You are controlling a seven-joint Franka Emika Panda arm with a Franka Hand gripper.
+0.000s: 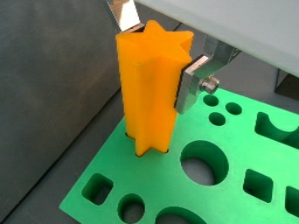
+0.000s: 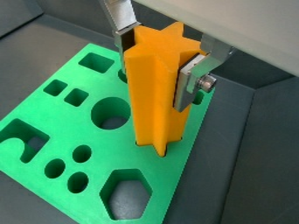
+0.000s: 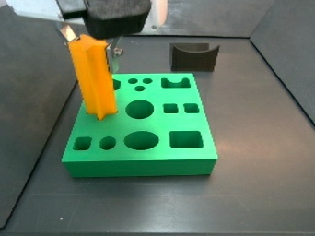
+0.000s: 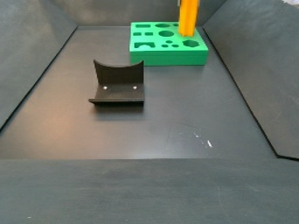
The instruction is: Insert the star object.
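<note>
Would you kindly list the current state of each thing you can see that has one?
hand: above the green block, fingers closed on the star object's upper part.
star object: upright, held, lower end entering a hole near the block's edge.
green block: flat on the floor, its other holes empty.
dark grey block: resting on the floor apart from the green block, untouched.

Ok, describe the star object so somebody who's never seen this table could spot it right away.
Find the green block on the dark floor. At one of its edges the star object stands upright with its lower end in a hole, the gripper holding its top. It is the only bright orange piece, a tall ridged prism; the dark grey block sits apart.
</note>
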